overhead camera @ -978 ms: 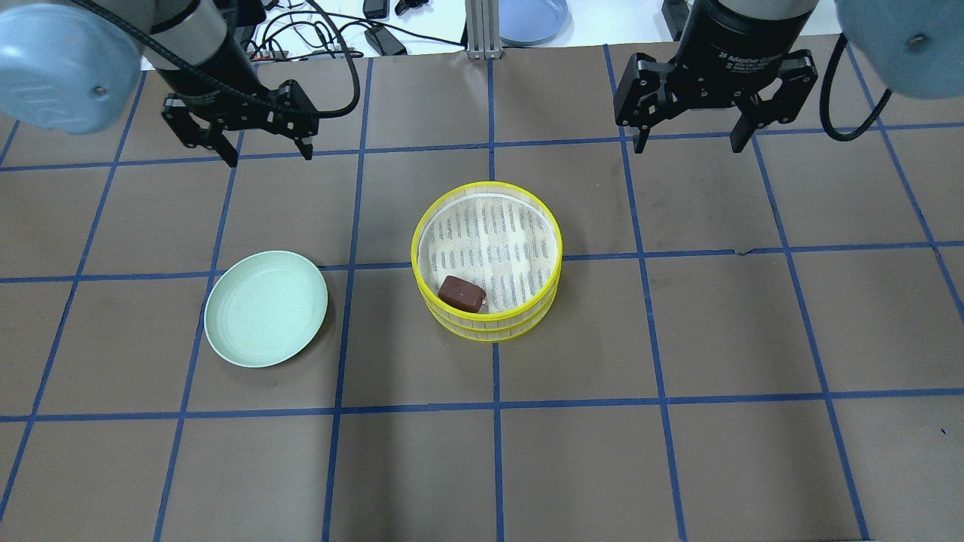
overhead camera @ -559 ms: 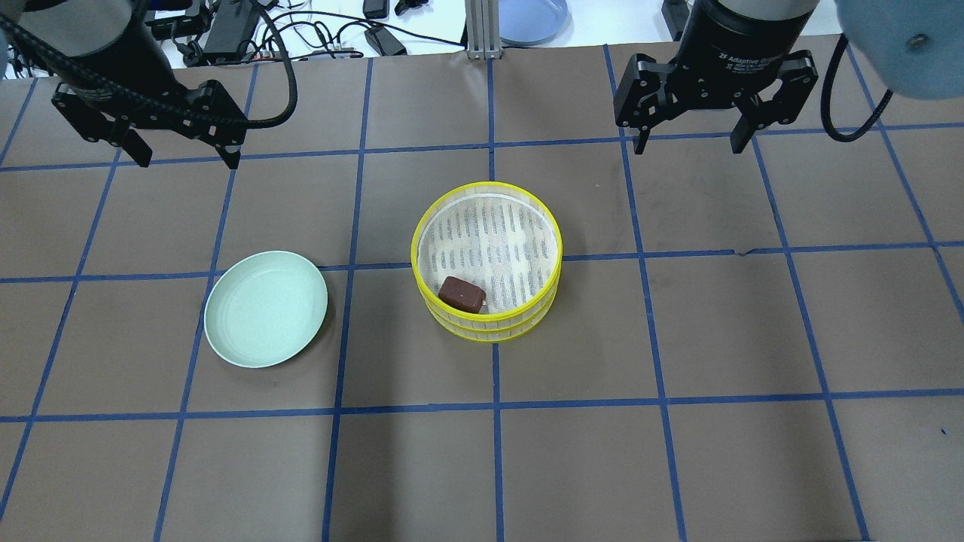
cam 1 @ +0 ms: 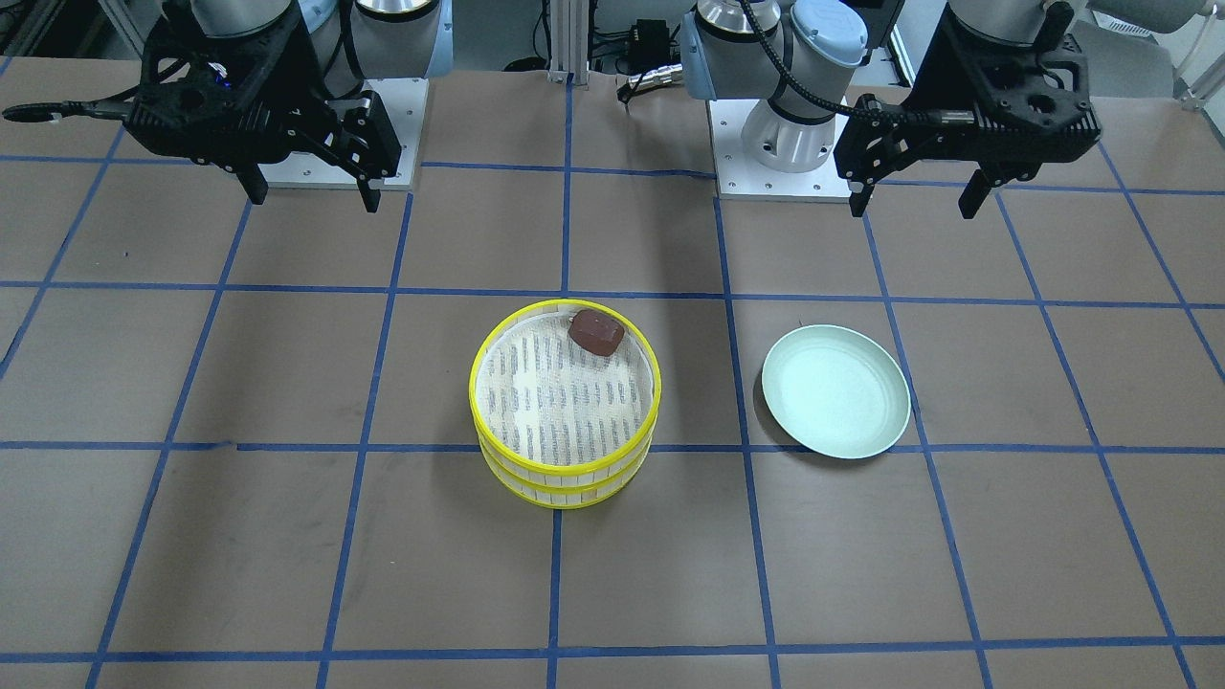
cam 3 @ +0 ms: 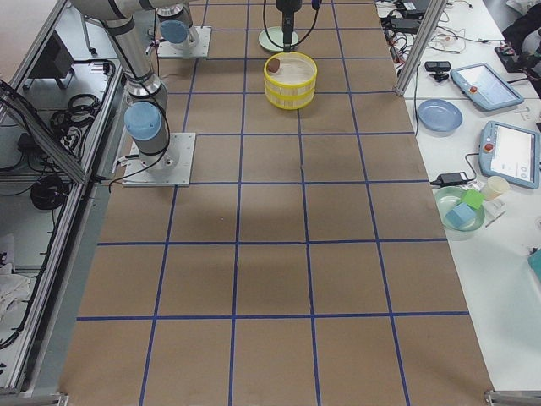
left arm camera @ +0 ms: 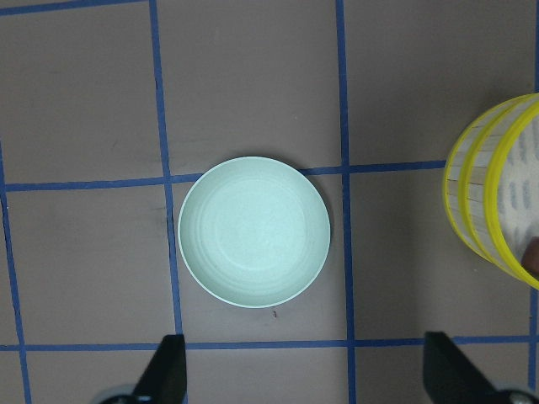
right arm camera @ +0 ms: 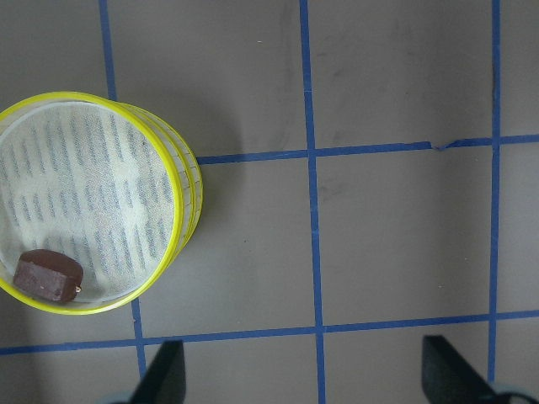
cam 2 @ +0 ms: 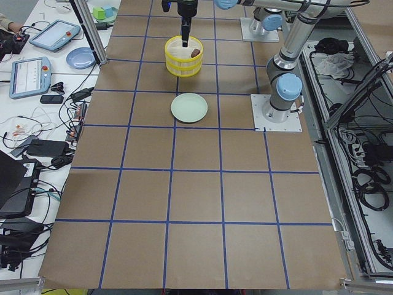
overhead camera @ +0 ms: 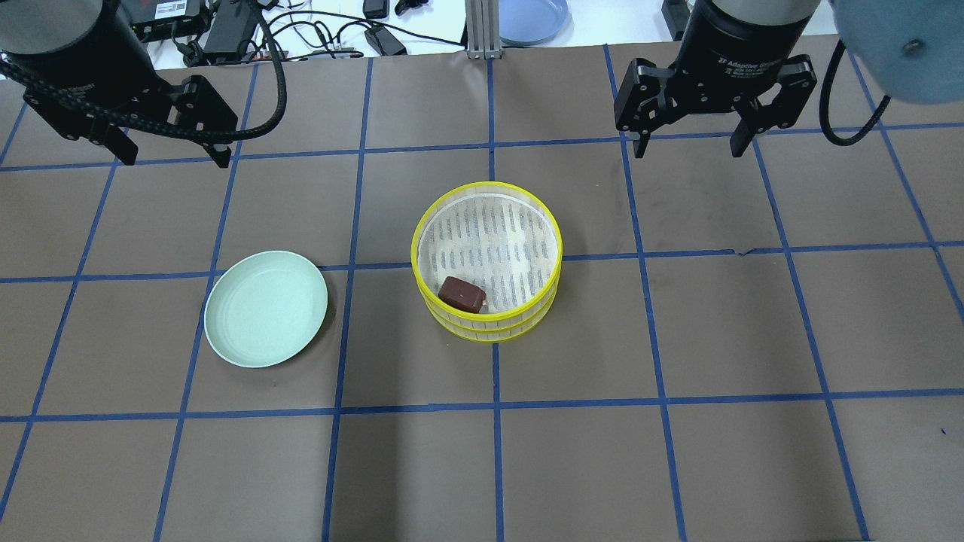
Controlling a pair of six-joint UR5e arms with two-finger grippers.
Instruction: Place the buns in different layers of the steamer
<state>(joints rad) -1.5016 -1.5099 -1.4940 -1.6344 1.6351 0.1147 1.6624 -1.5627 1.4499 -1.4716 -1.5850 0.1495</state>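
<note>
A brown paper-covered table (overhead camera: 678, 452), ruled into squares by blue tape, fills the overhead view. Two black two-finger grippers hang above its far edge. The left gripper (overhead camera: 175, 156) is in the upper left of the frame and the right gripper (overhead camera: 688, 147) in the upper right. Both have their fingers spread wide with nothing between them, and both are well apart from everything on the table. In each wrist view the two fingertips show only at the bottom corners of the frame, far apart.

The steamer (overhead camera: 527, 312) is a stack of two round trays with bright yellow rims and pale slatted walls. It stands just above the frame's centre, over a crossing of blue tape lines. The upper layer (overhead camera: 520, 226) sits squarely on the lower layer (overhead camera: 489, 333). The white mesh lining of its slatted bottom is in plain sight, while the inside of the lower one is hidden beneath it.

A pale green round plate (overhead camera: 265, 309), a little smaller than the steamer, lies left of centre, near the stack but not touching it. In the left wrist view it sits mid-frame.

The dark reddish-brown bun (overhead camera: 462, 294), a small blocky lump, lies in the upper layer at its lower-left inner edge, just beside the wall.
</note>
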